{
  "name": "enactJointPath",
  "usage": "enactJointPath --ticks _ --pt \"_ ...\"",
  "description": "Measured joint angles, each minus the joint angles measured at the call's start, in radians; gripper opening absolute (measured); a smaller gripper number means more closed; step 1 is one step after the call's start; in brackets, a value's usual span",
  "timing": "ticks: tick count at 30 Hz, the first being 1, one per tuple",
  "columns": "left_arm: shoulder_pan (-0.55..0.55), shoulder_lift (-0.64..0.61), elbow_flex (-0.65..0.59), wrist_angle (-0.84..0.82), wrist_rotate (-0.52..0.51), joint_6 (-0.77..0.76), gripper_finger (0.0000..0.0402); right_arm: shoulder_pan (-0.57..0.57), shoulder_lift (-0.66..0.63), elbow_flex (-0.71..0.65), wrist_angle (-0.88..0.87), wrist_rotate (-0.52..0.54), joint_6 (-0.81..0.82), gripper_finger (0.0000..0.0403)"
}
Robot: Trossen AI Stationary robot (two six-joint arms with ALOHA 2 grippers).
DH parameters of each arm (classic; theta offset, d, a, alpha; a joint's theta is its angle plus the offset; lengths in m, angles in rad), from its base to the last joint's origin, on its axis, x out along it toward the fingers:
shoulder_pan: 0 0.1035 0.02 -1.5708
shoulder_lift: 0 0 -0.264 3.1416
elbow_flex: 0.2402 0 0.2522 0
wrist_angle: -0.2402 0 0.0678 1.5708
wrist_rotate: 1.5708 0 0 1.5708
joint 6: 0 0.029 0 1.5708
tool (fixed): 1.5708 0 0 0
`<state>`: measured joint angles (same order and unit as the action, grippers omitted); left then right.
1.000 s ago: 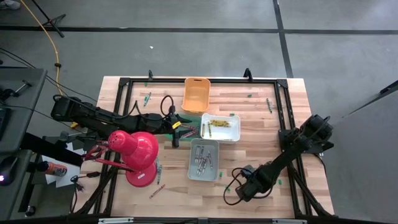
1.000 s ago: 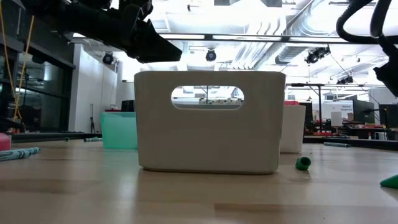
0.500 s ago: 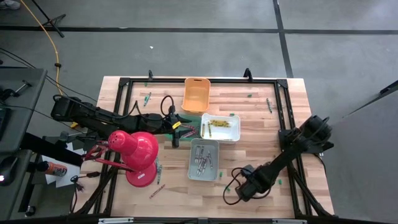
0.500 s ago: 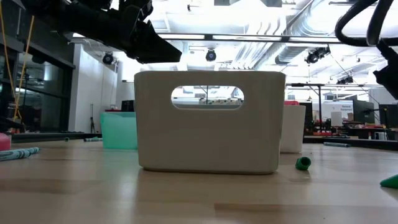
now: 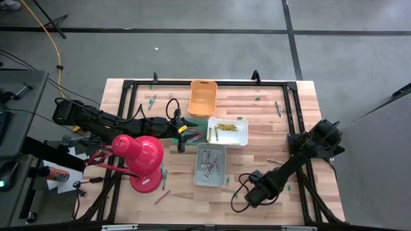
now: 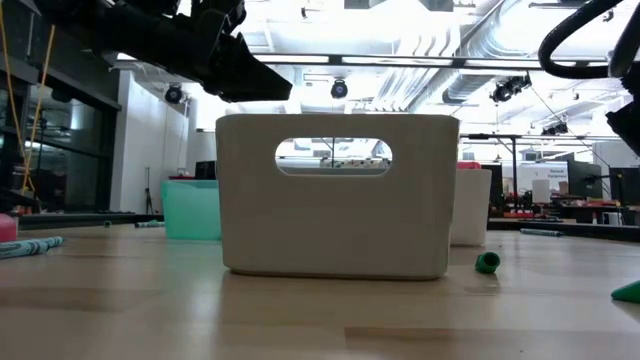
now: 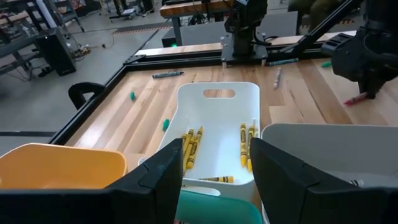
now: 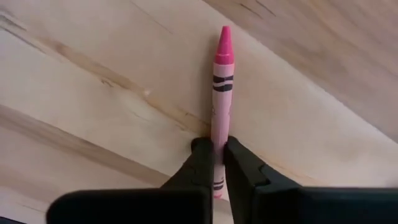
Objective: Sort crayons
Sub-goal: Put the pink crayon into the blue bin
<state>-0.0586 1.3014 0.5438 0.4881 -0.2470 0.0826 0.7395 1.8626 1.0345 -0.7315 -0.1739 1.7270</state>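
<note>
Crayons lie sorted and scattered across a wooden counter (image 5: 270,128) as two dark robot arms work from either side. At the near right of the counter, the right pincer (image 8: 215,163) has clamped its two fingers on a pink crayon (image 8: 221,93), gripping it near the blunt end; the crayon lies flat on the wood with its tip pointing away from the wrist. Seen from above, that pincer (image 5: 246,196) sits low over the boards, just right of a grey bin (image 5: 210,165) holding several grey crayons. The left pincer (image 7: 214,180) hangs with its fingers spread wide and nothing between them, over a teal bin (image 7: 217,208), near the middle of the counter. Ahead of it stands a white bin (image 7: 214,137) with yellow crayons (image 7: 189,146) lying in two loose groups on its floor. An orange bin (image 5: 202,97) stands at the far edge. A red lamp shade (image 5: 140,160) covers part of the left side, with single crayons lying loose near it.
</note>
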Motion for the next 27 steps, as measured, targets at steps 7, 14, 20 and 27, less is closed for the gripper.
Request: enactJointPath --ticks 7,14,20,27 --pt "0.000 -0.011 0.000 -0.005 -0.089 -0.034 0.0172 0.004 -0.007 0.072 -0.088 0.052 -0.139 0.0004" --pt "-0.001 -0.114 0.000 -0.148 -0.139 -0.037 0.0172 0.017 -0.111 0.083 -0.174 0.208 -0.130 0.0001" --pt "-0.002 -0.312 0.000 -0.402 -0.191 -0.121 0.0172 0.052 -0.186 0.080 -0.212 0.290 -0.095 0.0001" --pt "-0.006 -0.456 -0.032 -0.476 -0.189 -0.184 0.0172 0.093 -0.311 -0.095 -0.062 0.429 -0.007 0.0001"
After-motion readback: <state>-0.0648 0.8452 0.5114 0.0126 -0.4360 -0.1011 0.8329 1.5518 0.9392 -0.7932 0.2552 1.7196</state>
